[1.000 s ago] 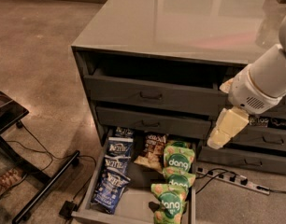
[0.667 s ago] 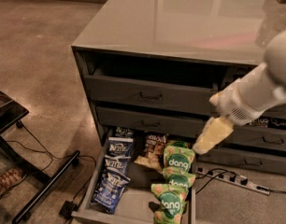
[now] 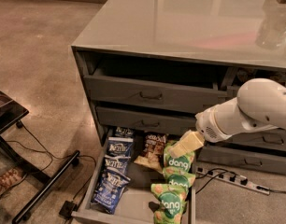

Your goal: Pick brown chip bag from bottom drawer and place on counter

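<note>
The bottom drawer (image 3: 133, 197) stands pulled out, its front panel nearest the camera. Inside it, a column of green bags (image 3: 173, 200) lies along the right side and a column of blue bags (image 3: 111, 183) along the left. Between them, toward the back, the brown chip bag (image 3: 152, 150) lies in the drawer with its top end near the cabinet.

The hand (image 3: 186, 143) hangs over the rearmost green bag, just right of the brown chip bag. Whether it is wide or narrow cannot be told, and it holds nothing that shows. The white arm (image 3: 255, 108) reaches in from the right edge.

On the floor right of the drawer lies a power strip (image 3: 229, 178). Behind are two shut drawers with dark handles (image 3: 151, 96), an open slot above them, then the glossy grey surface (image 3: 180, 17).
</note>
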`<control>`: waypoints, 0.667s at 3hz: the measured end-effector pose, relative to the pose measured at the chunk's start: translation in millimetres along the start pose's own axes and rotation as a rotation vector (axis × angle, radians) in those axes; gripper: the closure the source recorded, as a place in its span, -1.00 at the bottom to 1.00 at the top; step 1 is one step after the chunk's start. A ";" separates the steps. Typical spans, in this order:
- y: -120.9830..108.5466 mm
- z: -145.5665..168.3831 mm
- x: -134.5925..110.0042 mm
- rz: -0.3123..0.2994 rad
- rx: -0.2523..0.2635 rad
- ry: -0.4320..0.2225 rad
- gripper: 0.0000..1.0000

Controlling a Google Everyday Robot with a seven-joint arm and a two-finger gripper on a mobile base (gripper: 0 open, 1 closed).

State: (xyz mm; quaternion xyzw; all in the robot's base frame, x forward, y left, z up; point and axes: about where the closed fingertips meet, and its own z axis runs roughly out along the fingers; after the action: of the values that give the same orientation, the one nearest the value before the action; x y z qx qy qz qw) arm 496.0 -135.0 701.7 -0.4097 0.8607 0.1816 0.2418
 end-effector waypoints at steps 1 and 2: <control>0.0 0.0 0.0 0.000 0.000 0.000 -1.00; 0.0 10.9 -0.5 0.017 -0.012 -0.015 -1.00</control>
State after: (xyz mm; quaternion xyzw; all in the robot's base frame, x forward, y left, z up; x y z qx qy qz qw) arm 499.1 -129.1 693.1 -0.4024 0.8613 0.1918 0.2440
